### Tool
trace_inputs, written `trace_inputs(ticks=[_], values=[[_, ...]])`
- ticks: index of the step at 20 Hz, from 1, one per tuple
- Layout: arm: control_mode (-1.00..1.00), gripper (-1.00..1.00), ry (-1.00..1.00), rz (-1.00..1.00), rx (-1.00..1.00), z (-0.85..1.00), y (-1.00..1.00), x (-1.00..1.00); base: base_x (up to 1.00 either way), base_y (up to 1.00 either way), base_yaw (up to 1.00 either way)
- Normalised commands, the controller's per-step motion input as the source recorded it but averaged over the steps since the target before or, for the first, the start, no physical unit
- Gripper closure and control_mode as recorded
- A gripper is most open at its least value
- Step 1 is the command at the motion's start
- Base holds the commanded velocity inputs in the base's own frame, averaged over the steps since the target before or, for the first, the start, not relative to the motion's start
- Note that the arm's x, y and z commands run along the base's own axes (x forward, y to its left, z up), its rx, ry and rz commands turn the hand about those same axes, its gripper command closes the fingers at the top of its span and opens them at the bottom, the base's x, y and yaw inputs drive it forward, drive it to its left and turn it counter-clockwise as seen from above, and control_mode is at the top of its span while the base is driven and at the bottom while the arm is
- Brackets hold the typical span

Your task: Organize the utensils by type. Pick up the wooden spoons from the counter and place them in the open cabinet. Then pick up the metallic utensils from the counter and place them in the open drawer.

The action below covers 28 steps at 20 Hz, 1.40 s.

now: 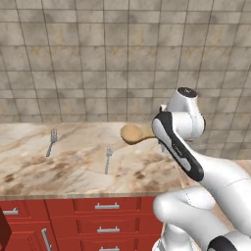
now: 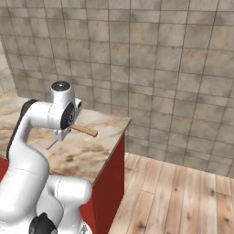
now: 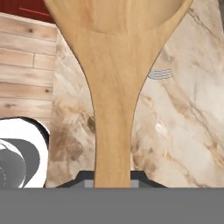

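Observation:
My gripper (image 3: 113, 181) is shut on the handle of the tan wooden spoon (image 3: 113, 100), which is held above the counter (image 1: 73, 171). The spoon's oval bowl (image 1: 131, 133) sticks out to the left of my forearm, and its handle end (image 2: 87, 131) pokes out to the right of the wrist. Two thin grey forks lie flat on the counter: one at the far left (image 1: 51, 142), one nearer the middle (image 1: 108, 159). The tines of one fork (image 3: 159, 74) show beside the spoon in the hand view. The open cabinet is out of view.
Red drawer fronts (image 1: 107, 206) with silver bar handles run under the counter. A dark red box edge (image 1: 4, 231) shows at the lower left; I cannot tell whether it is the open drawer. The counter ends at a red side panel (image 2: 109, 183) over wooden floor (image 2: 183, 201).

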Motion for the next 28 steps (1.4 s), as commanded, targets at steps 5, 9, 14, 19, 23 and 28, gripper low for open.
trace_inputs(ticks=[5, 9, 14, 19, 23, 28], values=[[-1.0, 1.0, -0.17, 0.0, -0.22, -0.04, -0.08, -0.21, 0.0, 0.0, 0.0], [-1.0, 1.0, -0.17, 0.0, -0.12, 0.0, -0.16, -0.13, 0.0, 0.0, 0.0], [-1.0, 1.0, -0.12, 0.0, -0.01, 0.07, -0.23, -0.22, 0.0, 0.0, 0.0], [-1.0, 1.0, -0.03, 0.0, 0.0, 0.02, -0.11, -0.1, 0.0, 0.0, 0.0], [-1.0, 1.0, 0.0, 0.0, 0.0, 0.0, 0.0, 0.0, 0.0, 0.0, 0.0], [-1.0, 1.0, 0.0, 0.0, 0.0, 0.0, 0.0, 0.0, 0.0, 0.0, 0.0]])
